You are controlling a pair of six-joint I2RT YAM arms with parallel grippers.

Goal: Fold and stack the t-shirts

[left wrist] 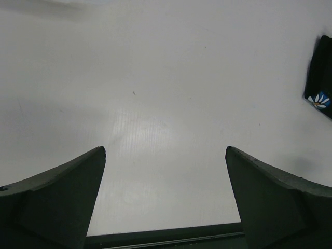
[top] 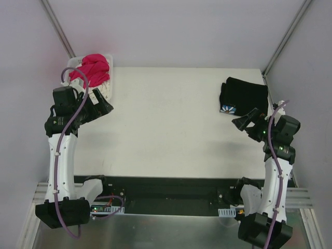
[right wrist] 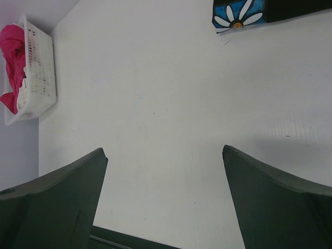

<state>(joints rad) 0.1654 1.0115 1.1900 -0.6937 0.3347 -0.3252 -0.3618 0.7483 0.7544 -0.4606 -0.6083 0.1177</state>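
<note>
A folded black t-shirt with a daisy print lies at the table's far right; its printed corner also shows in the right wrist view and its edge in the left wrist view. A magenta t-shirt is heaped in the white basket at the far left, over a cream one. My left gripper hovers just in front of the basket, open and empty. My right gripper is open and empty just in front of the black t-shirt.
The white table stretches between both arms. Grey walls and metal frame posts close in the back and sides. The table's dark near edge runs in front of the arm bases.
</note>
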